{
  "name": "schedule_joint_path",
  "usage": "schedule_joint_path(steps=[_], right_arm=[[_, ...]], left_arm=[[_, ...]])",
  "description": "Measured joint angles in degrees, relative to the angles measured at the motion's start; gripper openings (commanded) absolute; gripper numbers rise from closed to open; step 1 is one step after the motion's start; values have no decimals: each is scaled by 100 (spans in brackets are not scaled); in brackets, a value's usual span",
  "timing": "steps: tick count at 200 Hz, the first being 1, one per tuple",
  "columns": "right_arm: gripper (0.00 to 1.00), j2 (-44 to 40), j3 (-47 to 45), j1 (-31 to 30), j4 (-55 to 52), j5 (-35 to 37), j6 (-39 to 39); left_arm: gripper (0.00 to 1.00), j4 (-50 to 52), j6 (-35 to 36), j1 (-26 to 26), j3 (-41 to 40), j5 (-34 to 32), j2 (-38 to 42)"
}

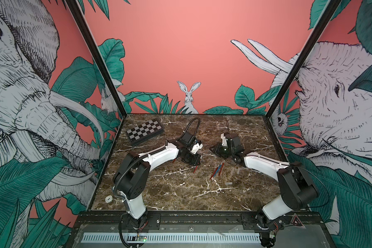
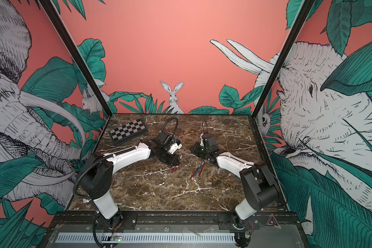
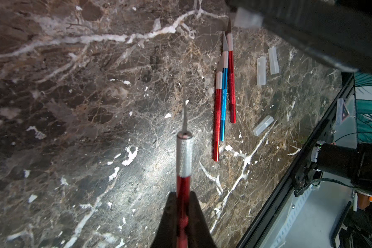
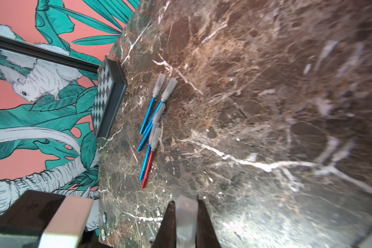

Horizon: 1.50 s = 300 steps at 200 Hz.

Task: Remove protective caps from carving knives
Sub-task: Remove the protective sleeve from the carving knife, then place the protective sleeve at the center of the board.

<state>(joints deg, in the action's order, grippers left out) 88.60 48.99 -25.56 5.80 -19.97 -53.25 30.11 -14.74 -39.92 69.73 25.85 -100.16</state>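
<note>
My left gripper (image 3: 183, 195) is shut on a red carving knife (image 3: 184, 154) by its handle, and the knife's thin bare blade points out over the marble. In a top view this knife (image 1: 195, 169) slants down from the left gripper (image 1: 197, 164). My right gripper (image 4: 186, 201) is shut on one clear protective cap (image 4: 186, 216). Three uncapped knives (image 3: 223, 96), two red and one blue, lie side by side mid-table. Three loose caps (image 3: 261, 70) lie beside them. Several capped knives (image 4: 153, 120), mostly blue, lie in a cluster near the left arm.
A black-and-silver checkered board (image 1: 145, 131) sits at the back left of the marble table (image 1: 170, 193). Both arms reach inward and meet near the table's middle. A black frame rail (image 1: 191, 214) runs along the front edge.
</note>
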Motion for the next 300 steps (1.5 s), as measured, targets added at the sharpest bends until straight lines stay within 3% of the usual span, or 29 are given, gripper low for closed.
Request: schedule_joint_path(steps=[65,109,187,300], right_arm=[[8,-820,-402,1333,-1934,-46,1047],[9,-905,-566,2006,-2975,-81,1784],[12,-551,-457,2225,-3493,7,2337],[16,413,518,2262,-3733,81,2699]], left_arm=[[0,-4,-48,0,323,-24,-133],[0,-46,-103,-295,575,-92,-603],[0,-83,-179,-505,1008,-179,-1123],[0,-11,-179,-551,1126,-166,-1298]])
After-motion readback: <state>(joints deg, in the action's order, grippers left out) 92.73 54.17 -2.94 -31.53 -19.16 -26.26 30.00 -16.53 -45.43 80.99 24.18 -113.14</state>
